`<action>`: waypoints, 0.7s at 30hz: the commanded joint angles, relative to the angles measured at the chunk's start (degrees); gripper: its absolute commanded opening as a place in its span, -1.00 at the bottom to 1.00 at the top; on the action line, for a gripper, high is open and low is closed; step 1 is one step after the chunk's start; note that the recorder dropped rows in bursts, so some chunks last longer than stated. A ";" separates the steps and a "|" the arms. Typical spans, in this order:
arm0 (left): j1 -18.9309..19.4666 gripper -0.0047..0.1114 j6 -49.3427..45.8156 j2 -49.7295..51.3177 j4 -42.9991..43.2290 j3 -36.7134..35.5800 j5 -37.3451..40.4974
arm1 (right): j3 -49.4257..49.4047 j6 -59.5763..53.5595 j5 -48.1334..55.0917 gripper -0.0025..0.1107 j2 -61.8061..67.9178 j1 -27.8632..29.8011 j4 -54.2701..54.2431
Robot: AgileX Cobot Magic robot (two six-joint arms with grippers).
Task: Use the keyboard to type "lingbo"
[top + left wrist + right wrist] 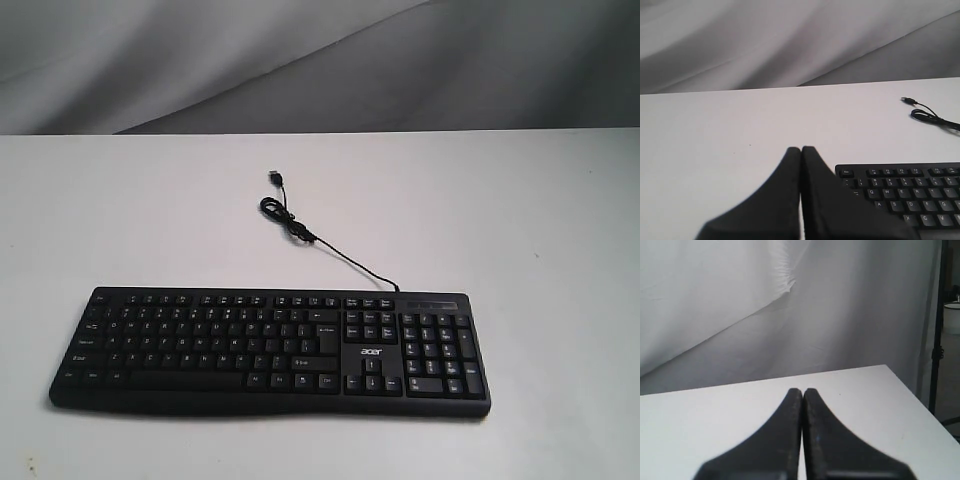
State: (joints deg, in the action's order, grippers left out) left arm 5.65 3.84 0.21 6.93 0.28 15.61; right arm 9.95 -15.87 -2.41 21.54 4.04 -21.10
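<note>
1. I see the keyboard [270,350] lying flat on the white table [520,210]. In the exterior view it sits toward the near edge, its long side running across the picture.
2. Its number pad [438,350] is at the right end. A small white "acer" logo [371,351] sits just above the arrow keys.
3. The thin black cable [345,257] leaves the back edge of the keyboard near the number pad and runs away toward the middle of the table. It bunches into a small loop and ends in a plug [273,176] lying loose on the tabletop.
4. The left gripper [801,150] has its two black fingers pressed together tip to tip, with nothing between them.
5. In the left wrist view those fingers are just left of the Esc corner of the keyboard, so the gripper is near that end. It does not touch the keys but hangs well higher than them.
6. The right gripper [802,391] is also pressed together, tips touching and pinching nothing.
7. Its camera shows only bare white table ahead, with no part of the keyboard in that view.
8. A wrinkled grey cloth [300,60] hangs behind the table.
9. In the right wrist view a dark pole [937,340] stands beyond the table's edge.
</note>
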 commanded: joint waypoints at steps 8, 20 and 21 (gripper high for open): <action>0.06 -0.91 0.12 -0.21 -0.21 -0.28 -0.39 | -4.64 1.31 0.28 -0.96 -7.42 0.53 -7.18; 0.06 -0.91 0.12 -0.21 -0.21 -0.28 -0.39 | -4.77 1.43 11.45 -0.96 -7.42 0.53 10.51; 0.06 -0.91 0.12 -0.21 -0.21 -0.28 -0.39 | -4.77 1.43 12.31 -0.96 -7.42 0.53 11.07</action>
State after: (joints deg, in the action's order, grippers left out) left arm 5.65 3.84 0.21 6.93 0.28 15.61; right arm 5.52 -14.46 6.40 14.31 4.19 -14.55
